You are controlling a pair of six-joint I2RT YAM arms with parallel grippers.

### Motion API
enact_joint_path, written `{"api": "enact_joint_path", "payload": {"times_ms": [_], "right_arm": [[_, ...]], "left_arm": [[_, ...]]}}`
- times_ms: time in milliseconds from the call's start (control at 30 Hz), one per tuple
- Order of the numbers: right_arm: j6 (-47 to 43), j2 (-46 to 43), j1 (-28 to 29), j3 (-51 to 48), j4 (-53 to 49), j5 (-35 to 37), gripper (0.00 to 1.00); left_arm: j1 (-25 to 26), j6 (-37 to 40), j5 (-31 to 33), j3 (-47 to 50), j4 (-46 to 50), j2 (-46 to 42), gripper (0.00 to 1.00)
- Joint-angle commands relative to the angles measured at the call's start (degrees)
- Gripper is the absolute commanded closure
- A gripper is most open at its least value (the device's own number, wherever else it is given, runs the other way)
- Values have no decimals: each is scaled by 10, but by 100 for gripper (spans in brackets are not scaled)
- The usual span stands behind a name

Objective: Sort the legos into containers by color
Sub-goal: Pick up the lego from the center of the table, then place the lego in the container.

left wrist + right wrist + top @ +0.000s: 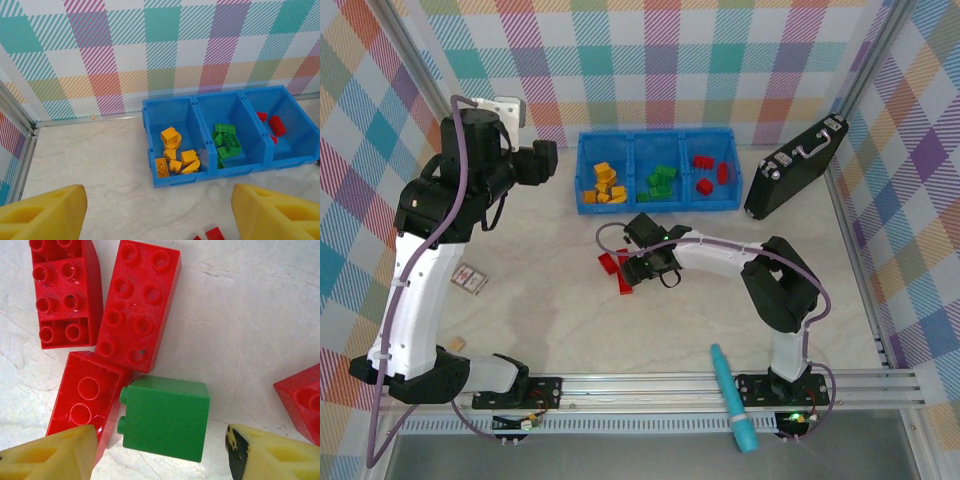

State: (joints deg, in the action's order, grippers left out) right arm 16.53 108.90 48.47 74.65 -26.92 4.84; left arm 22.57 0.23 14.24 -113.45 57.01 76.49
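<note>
Between the spread jaws of our right gripper (161,437), neither visibly touching it, lies a green lego (165,417) on its side (studs facing a red lego (87,395), two more red ones beyond). Our left gripper (159,200) hangs spread too, near the blue tray (172,180).

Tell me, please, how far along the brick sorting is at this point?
Mostly done: the blue tray holds yellow bricks on its left, green bricks in the middle, red bricks on the right. In hand: the right gripper, open, straddles a loose green brick on the table, not yet gripping. To do: that brick and the loose red bricks beside it. The left gripper is open and empty.
</note>
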Motion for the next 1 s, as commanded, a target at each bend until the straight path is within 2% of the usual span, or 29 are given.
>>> {"api": "enact_joint_path", "payload": {"times_ms": [0, 433, 567, 733, 967], "right_arm": [[4, 15, 3, 20, -24, 10, 33], [-1, 34, 2, 51, -60, 15, 67], [-20, 2, -5, 68, -92, 38, 70], [-59, -29, -44, 116, -113, 51, 70], [-132, 15, -114, 245, -104, 59, 69]], "left_arm": [[-5, 15, 12, -5, 6, -9, 24], [-6, 31, 37, -3, 17, -12, 23], [-9, 38, 39, 3, 15, -13, 22], [-13, 56, 49, 17, 15, -25, 22], [-13, 106, 43, 43, 12, -63, 21]]}}
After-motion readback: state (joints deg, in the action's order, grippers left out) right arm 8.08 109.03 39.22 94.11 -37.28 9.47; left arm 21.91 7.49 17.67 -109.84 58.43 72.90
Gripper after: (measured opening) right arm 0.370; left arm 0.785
